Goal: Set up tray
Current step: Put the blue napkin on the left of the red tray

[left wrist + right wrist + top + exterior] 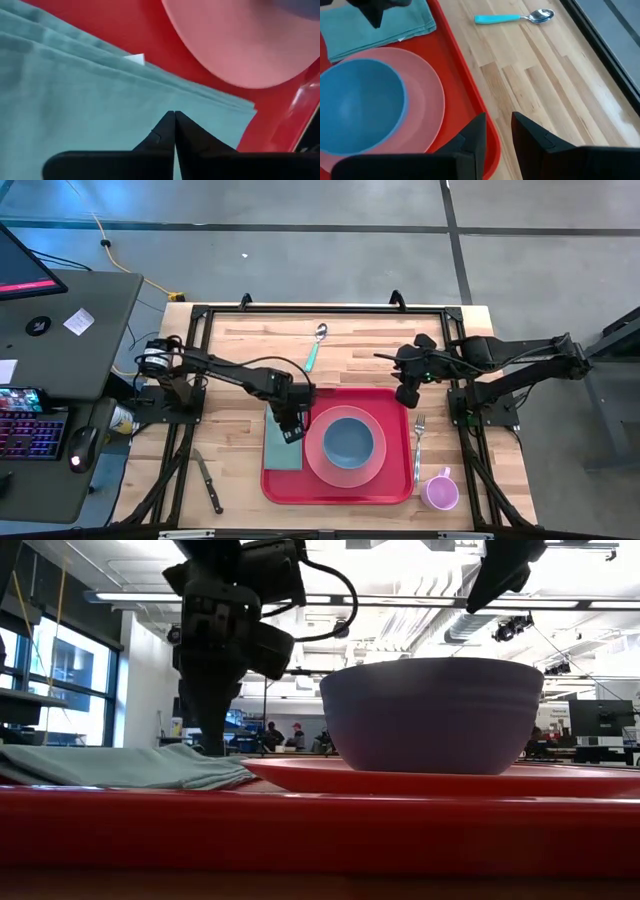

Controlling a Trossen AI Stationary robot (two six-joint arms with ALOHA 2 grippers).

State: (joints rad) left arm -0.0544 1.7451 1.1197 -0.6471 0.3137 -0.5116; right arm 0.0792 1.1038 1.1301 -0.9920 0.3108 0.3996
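The left gripper (174,131) is seen with its 2 dark fingers slightly apart, tips over the folded teal cloth napkin (281,442); whether a fold of cloth is pinched between them cannot be told. The napkin lies flat at the left end of the large red plastic tray with a low rim (390,492), just beside the round pink plate (372,470), on which the blue bowl (347,440) is set. The tray rests at the middle of the wooden table (500,480). The right gripper (498,131) hangs beyond the tray's far right corner, its fingers slightly parted and holding nothing. For the step in hand, the napkin would best be kept square to the rim and clear of the plate's edge, with any lift made straight upward so the folds are not dragged.
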